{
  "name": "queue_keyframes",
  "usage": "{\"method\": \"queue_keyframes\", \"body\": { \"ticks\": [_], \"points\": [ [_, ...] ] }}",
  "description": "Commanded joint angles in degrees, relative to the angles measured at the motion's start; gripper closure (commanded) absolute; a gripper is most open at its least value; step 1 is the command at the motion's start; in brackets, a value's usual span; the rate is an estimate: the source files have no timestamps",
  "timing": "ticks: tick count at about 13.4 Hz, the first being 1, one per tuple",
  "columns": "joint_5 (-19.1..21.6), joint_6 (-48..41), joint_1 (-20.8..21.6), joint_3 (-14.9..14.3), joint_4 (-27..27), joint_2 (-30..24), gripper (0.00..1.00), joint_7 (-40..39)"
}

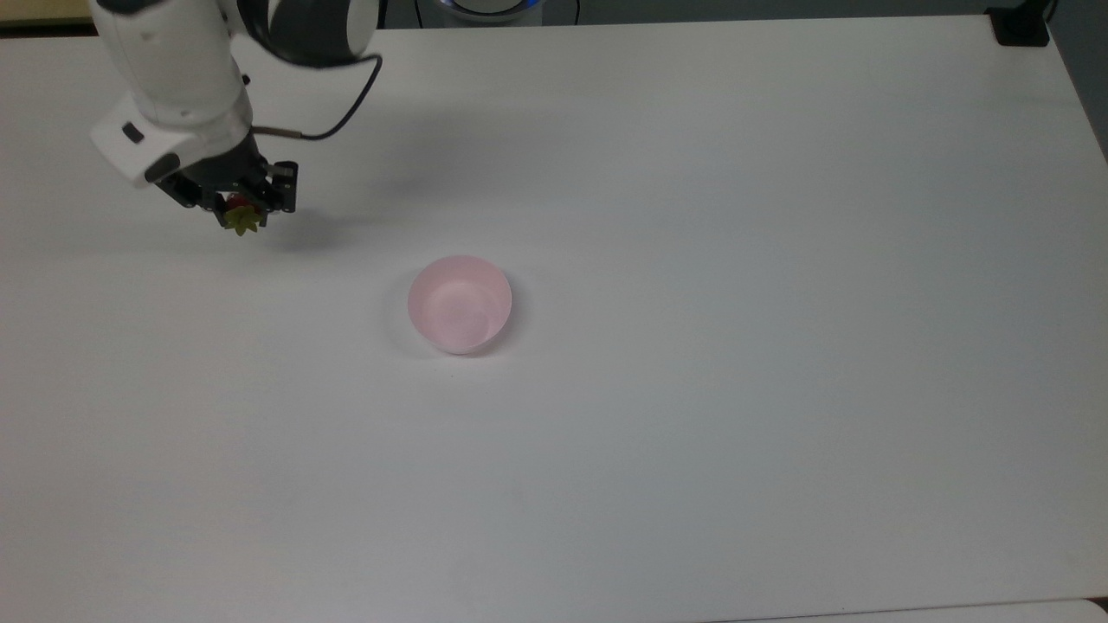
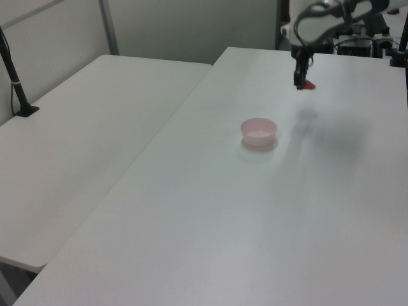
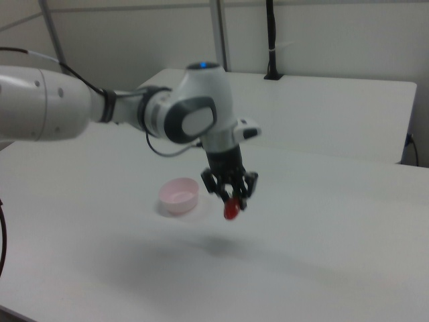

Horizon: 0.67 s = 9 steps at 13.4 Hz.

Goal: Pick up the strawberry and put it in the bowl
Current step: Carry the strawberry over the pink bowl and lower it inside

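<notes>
Our gripper [image 1: 235, 206] is clamped on the strawberry [image 3: 231, 210], held clear above the white bench [image 1: 692, 433], well apart from the pink bowl [image 1: 460, 303]. We should carry it level, centre over the bowl, then release low.

A wide white table [image 1: 692, 433] takes up most of the top view, its surface plain and matte. In the left view a second white table [image 2: 95, 127] stands just beside it on the left view's left, the two edges running side by side with a thin seam between them. A black clamp with an upright post [image 2: 16, 83] sits at the second table's far-left edge — a cable runs along the post. Behind both tables stands a pale partition wall [image 2: 191, 25] with a grey metal upright [image 2: 108, 25]. A small black block [image 1: 1021, 26] rests at the top view's upper right corner of the wide table. In the right view — a black post [image 3: 271, 40] rises from the far table.
</notes>
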Motion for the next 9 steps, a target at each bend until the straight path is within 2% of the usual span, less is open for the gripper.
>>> {"method": "queue_keyframes", "body": {
  "ticks": [1, 4, 7, 8, 9],
  "points": [
    [2.84, -2.51, 6.89, -0.77, 3.94, -0.15, 0.71, 7.44],
    [2.93, -0.58, 14.26, -0.07, 5.17, 3.00, 0.71, 19.12],
    [2.76, 5.05, 17.54, 0.02, 5.17, 7.14, 0.67, 24.96],
    [2.85, 5.49, 17.89, 0.02, 5.17, 8.28, 0.61, 25.83],
    [2.93, 6.54, 17.63, 0.11, 5.17, 8.55, 0.12, 26.19]
  ]
}}
